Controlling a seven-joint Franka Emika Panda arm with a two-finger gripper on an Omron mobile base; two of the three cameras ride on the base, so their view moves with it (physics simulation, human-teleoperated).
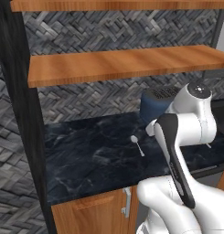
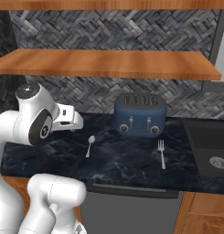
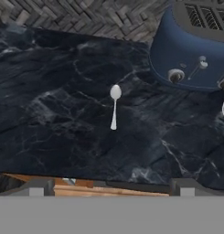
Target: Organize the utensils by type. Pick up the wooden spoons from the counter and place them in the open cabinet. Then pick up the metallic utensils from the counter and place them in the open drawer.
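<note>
The pincer is held wide open and empty above the bench – seemingly lined up on the metal spoon for a grab

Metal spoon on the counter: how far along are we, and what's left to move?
Done: nothing the frames can confirm; no wooden spoons lie on this stretch of counter. In hand: nothing. The gripper is open, above the counter's front edge, looking at the silver spoon. Left: that spoon, lying flat left of the blue toaster, and a silver fork in front of the toaster's right end, both untouched.
</note>
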